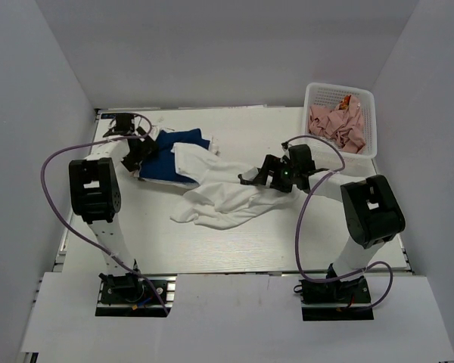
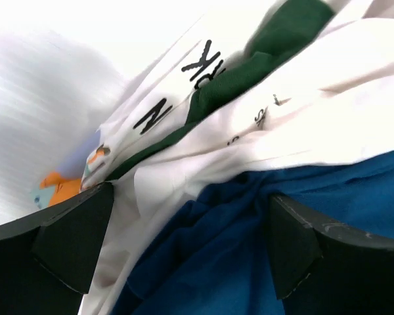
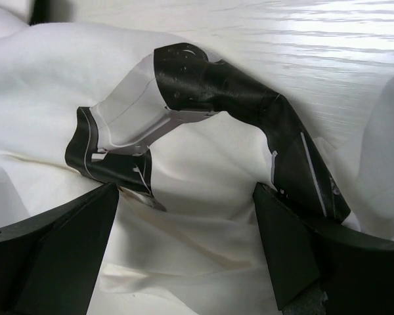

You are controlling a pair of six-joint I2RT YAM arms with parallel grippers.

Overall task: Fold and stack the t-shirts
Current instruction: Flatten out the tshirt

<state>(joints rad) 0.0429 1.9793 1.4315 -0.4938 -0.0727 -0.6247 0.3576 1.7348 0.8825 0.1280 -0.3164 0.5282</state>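
A large white t-shirt [image 1: 223, 203] lies crumpled mid-table. My right gripper [image 1: 256, 178] hovers over its right end, open. In the right wrist view the white cloth [image 3: 203, 249] with a black neck band [image 3: 236, 85] lies between the spread fingers [image 3: 295, 256], which are not shut on it. A royal blue t-shirt [image 1: 165, 160] lies at the back left with white cloth [image 1: 193, 160] over its right side. My left gripper [image 1: 134, 157] sits at its left edge, open. In the left wrist view blue cloth [image 2: 223, 262] fills the gap between the fingers [image 2: 72, 243], over a white shirt with a green band [image 2: 249, 72].
A white mesh basket [image 1: 363, 94] holding pink cloth [image 1: 337, 125] stands at the back right corner. White walls close in the table on the left, the right and the back. A purple cable loops beside each arm.
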